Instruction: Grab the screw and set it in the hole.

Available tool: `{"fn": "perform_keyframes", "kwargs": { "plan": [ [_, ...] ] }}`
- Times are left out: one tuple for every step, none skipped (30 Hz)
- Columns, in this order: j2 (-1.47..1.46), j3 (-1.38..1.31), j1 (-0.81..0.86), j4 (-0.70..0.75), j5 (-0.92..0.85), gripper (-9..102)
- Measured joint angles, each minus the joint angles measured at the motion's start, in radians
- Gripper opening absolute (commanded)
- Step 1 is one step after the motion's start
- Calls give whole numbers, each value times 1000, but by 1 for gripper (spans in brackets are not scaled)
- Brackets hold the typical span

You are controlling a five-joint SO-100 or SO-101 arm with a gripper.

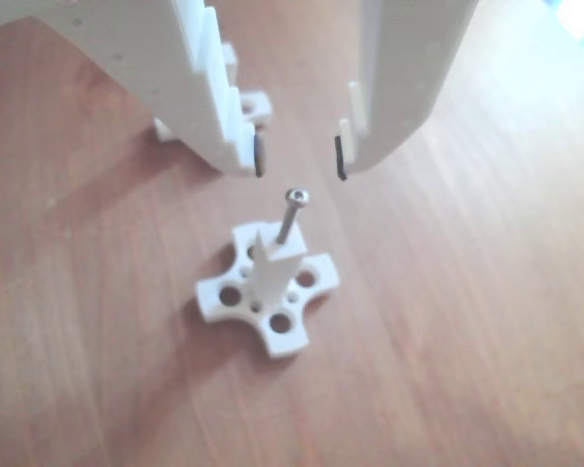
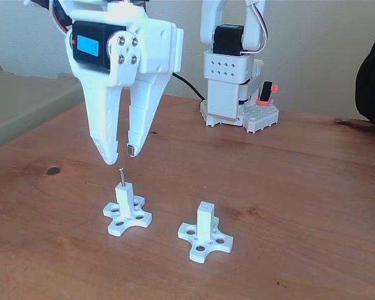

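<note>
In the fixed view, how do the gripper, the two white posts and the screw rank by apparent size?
Largest to smallest:
1. Gripper
2. Left post and right post, which look alike
3. Screw

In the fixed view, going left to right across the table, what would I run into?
Dark knot in the wood → white post with the screw standing in it, gripper just above → second white post, its hole empty → arm base.

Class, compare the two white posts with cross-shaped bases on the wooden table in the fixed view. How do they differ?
In the fixed view, the left post has the screw standing in its top hole, while the right post has an empty top hole. The left post sits directly below the open gripper; the right post stands apart, nearer the camera. Both are white, upright, with holed cross bases.
</note>
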Motion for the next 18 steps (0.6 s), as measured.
{"fn": "perform_keyframes", "kwargs": {
  "plan": [
    [-2, 0, 0, 0, 0, 9],
    [-11, 0, 0, 0, 0, 9],
    [-14, 0, 0, -3, 0, 9],
    [-20, 0, 0, -12, 0, 9],
    [-21, 0, 0, -17, 0, 9],
    [-21, 0, 0, -18, 0, 9],
    [-21, 0, 0, -21, 0, 9],
    [-21, 0, 0, -25, 0, 9],
    [-21, 0, 0, -25, 0, 9],
    [-21, 0, 0, -25, 0, 9],
    [-25, 0, 0, -26, 0, 9],
    [-35, 0, 0, -31, 0, 9],
    [-35, 0, 0, -31, 0, 9],
    [-40, 0, 0, -31, 0, 9],
    [-40, 0, 0, -31, 0, 9],
    [-40, 0, 0, -31, 0, 9],
    [-40, 0, 0, -32, 0, 9],
    [-40, 0, 0, -35, 0, 9]
  ]
}}
